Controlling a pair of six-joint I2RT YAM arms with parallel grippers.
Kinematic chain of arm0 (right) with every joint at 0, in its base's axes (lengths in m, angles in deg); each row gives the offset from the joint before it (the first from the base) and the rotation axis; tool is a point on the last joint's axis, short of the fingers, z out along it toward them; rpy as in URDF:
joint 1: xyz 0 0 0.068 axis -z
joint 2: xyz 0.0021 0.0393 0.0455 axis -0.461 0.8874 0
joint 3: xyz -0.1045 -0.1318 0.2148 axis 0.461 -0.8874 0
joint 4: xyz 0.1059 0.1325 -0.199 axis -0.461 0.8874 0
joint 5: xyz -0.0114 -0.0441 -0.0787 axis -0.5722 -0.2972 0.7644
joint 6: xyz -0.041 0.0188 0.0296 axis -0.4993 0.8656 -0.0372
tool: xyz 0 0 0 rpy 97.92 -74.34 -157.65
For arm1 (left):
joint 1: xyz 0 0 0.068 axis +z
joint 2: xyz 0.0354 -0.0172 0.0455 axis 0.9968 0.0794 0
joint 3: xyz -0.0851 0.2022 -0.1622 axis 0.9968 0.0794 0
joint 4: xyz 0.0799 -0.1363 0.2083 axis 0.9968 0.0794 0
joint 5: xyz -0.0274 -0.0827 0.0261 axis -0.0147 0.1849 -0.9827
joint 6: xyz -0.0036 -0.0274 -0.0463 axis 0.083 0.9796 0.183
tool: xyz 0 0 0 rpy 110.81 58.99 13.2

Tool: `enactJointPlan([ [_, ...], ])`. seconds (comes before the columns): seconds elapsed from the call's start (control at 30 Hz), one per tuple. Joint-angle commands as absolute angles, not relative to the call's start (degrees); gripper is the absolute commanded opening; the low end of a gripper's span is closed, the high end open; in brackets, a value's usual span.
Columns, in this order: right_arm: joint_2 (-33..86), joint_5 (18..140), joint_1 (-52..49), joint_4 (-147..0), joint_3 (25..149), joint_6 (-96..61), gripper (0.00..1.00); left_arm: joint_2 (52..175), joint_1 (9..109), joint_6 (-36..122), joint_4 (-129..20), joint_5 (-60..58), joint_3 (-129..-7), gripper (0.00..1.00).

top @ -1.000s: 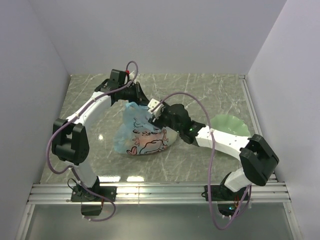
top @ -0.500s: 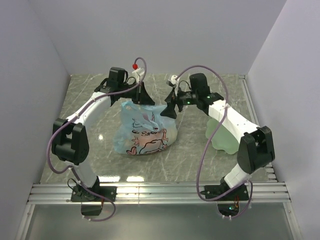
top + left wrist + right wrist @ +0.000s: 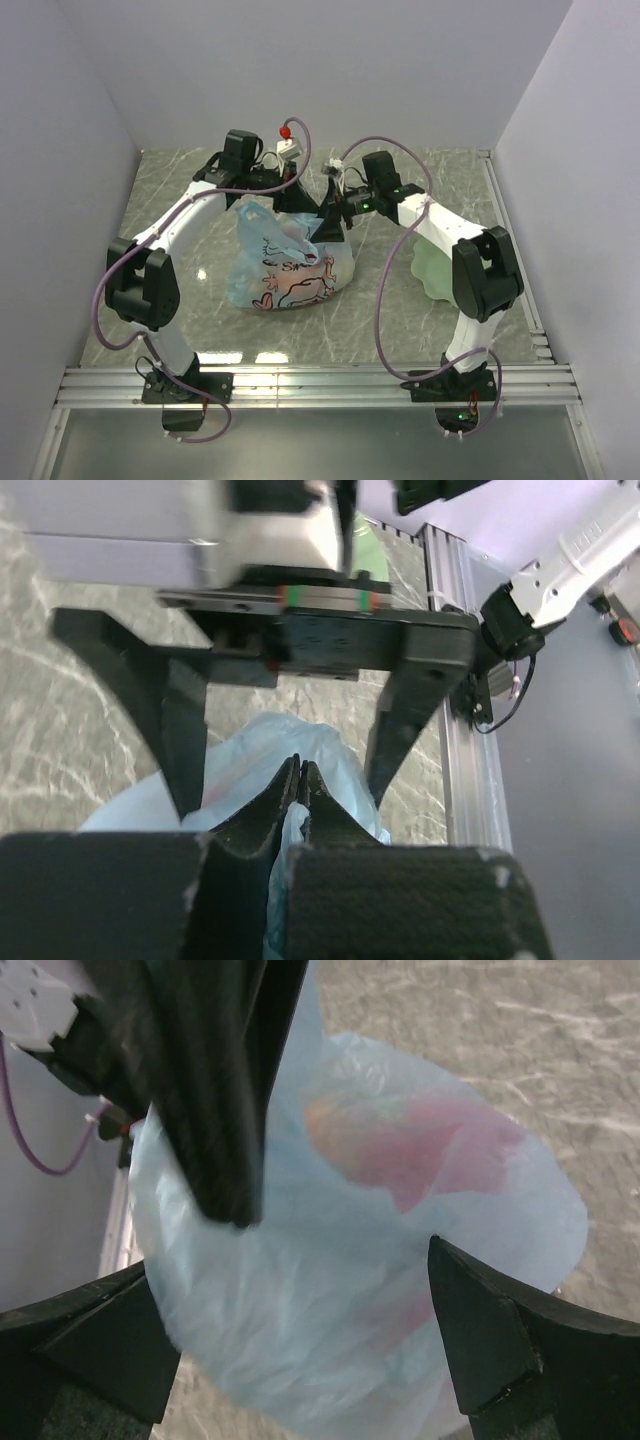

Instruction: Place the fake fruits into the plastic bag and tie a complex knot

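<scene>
At the bottom of the top view, a metal rail point(image 3: 320, 385) holds the two arm bases. Just past it lies the grey-green stone table point(image 3: 160, 185).

In the middle of the table sits the plastic bag point(image 3: 285, 270). It is thin and light blue, with a pink and dark cartoon girl on its side. There are letters by the girl, but they are too small to read. The bag looks full and round. In the right wrist view, the fake fruits point(image 3: 400, 1140) show through the thin plastic as pink-red and orange blobs in the upper middle of the frame.

A pale green plate point(image 3: 440, 268) lies to the right of the bag, partly hidden by the right arm.

Farther back, both arms bend in and meet over the top of the bag. The left gripper point(image 3: 298, 772) is squeezed tight, and a thin strip of the blue bag is pinched between its fingers. The right gripper point(image 3: 288, 1260) is spread wide and holds nothing. Its two fingers stand on either side of the bag's top, and the left gripper's dark fingers come down between them.

Behind it all are plain white walls.
</scene>
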State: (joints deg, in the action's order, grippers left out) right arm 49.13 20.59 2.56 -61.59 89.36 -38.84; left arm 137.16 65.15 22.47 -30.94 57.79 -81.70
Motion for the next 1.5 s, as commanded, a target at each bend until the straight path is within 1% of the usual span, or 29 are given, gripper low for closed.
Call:
enactJointPlan([
  [0.0, 48.37, 17.69, 1.44, -73.29, 87.93, -30.22, 0.93, 137.13, 63.91, 17.88, -34.05, 61.18, -83.08, 0.01],
  [0.03, 48.46, 17.7, 1.17, -73.84, 87.22, -28.47, 0.78, 136.34, 63.82, 18.93, -36.25, 60.21, -82.37, 0.01],
  [0.07, 48.19, 18.66, 0.82, -76.98, 86.26, -24.71, 0.66, 135.81, 63.74, 21.81, -38.36, 59.41, -81.06, 0.01],
  [0.1, 48.11, 19.19, 0.64, -80.66, 84.33, -22.5, 0.43, 135.46, 63.74, 23.23, -41.51, 58.45, -80.53, 0.02],
  [0.13, 47.84, 20.76, 0.38, -81.92, 83.44, -20.91, 0.1, 134.5, 63.74, 24.47, -42.5, 55.57, -80.26, 0.03],
  [0.17, 47.23, 22.78, 0.38, -82.63, 82.65, -19.5, 0.0, 133.79, 63.74, 27.18, -43.55, 53.71, -79.56, 0.05],
  [0.2, 46.88, 24.19, 0.12, -82.98, 81.43, -19.4, 0.0, 133.0, 63.82, 28.86, -46.26, 51.52, -79.12, 0.07],
  [0.23, 46.44, 24.99, 0.29, -83.68, 80.63, -18.87, 0.0, 131.34, 63.82, 30.61, -47.33, 46.71, -78.59, 0.1],
  [0.27, 45.39, 27.08, 0.29, -84.3, 79.84, -18.26, 0.0, 130.63, 64.0, 35.16, -47.78, 44.4, -78.33, 0.14],
  [0.3, 44.68, 28.67, 0.29, -85.17, 78.27, -17.91, 0.0, 129.49, 64.0, 36.94, -47.61, 41.68, -78.5, 0.2],
  [0.33, 43.46, 30.25, 0.29, -85.79, 77.47, -17.03, 0.0, 129.13, 64.17, 38.7, -45.86, 38.0, -79.28, 0.3],
  [0.4, 42.4, 34.63, 0.2, -86.93, 75.8, -16.06, 0.0, 128.08, 64.35, 41.52, -43.75, 34.56, -79.56, 0.38],
  [0.43, 42.04, 35.44, 0.29, -87.29, 75.53, -15.36, 0.0, 126.42, 64.35, 42.75, -42.0, 32.36, -79.38, 0.48],
  [0.5, 41.25, 40.08, 0.03, -86.94, 75.35, -13.78, 0.0, 123.44, 64.7, 45.47, -41.37, 29.01, -77.54, 0.58],
  [0.53, 40.81, 40.63, 0.11, -86.94, 75.35, -13.34, 0.0, 122.2, 64.88, 46.35, -41.71, 28.13, -75.1, 0.68],
  [0.6, 40.2, 43.09, 0.03, -87.9, 74.65, -11.41, 0.0, 119.3, 64.88, 47.24, -42.07, 26.81, -72.54, 0.68],
  [0.7, 39.58, 45.73, -0.06, -88.26, 74.56, -9.12, 0.0, 118.41, 64.79, 48.3, -40.41, 24.09, -69.28, 0.62],
  [0.73, 39.58, 46.61, -0.06, -88.43, 74.56, -8.24, 0.0, 118.76, 64.7, 48.3, -39.35, 23.38, -69.01, 0.58],
  [0.8, 39.49, 47.57, -0.24, -88.26, 74.91, -7.01, 0.0, 119.2, 64.44, 47.86, -38.64, 21.63, -68.05, 0.57],
  [0.9, 39.4, 51.69, -1.11, -85.2, 76.22, -6.22, 0.0, 118.94, 64.26, 47.51, -40.39, 20.74, -66.47, 0.61],
  [1.1, 39.05, 62.76, -2.34, -78.51, 77.9, -0.68, 0.0, 118.41, 62.51, 48.03, -43.21, 18.54, -63.04, 0.62],
  [1.17, 38.18, 62.79, -3.05, -79.11, 77.11, -0.33, 0.0, 117.8, 62.5, 47.86, -42.95, 17.92, -62.68, 0.62],
  [1.2, 38.09, 62.61, -3.57, -79.29, 76.85, -0.5, 0.0, 116.49, 62.77, 47.42, -42.95, 18.27, -62.59, 0.64],
  [1.23, 37.91, 61.48, -3.66, -79.82, 76.67, -1.02, 0.0, 115.69, 63.81, 46.72, -44.17, 19.23, -61.81, 0.67],
  [1.3, 37.91, 59.89, -3.75, -80.35, 76.23, -1.9, 0.0, 113.06, 65.83, 46.19, -45.05, 23.79, -61.45, 0.71],
  [1.33, 38.0, 59.45, -3.84, -80.17, 76.32, -3.56, 0.0, 112.35, 69.06, 45.67, -44.97, 25.81, -61.97, 0.74],
  [1.4, 38.0, 59.36, -3.84, -79.38, 76.67, -5.41, 0.0, 111.12, 73.12, 45.13, -43.13, 32.04, -63.11, 0.76],
  [1.43, 37.91, 58.49, -3.84, -79.29, 76.58, -6.99, 0.0, 110.85, 77.75, 44.44, -41.99, 34.07, -64.51, 0.77],
  [1.47, 37.82, 58.22, -3.84, -78.86, 76.67, -7.87, 0.0, 110.5, 79.97, 44.08, -39.63, 35.31, -65.22, 0.77],
])
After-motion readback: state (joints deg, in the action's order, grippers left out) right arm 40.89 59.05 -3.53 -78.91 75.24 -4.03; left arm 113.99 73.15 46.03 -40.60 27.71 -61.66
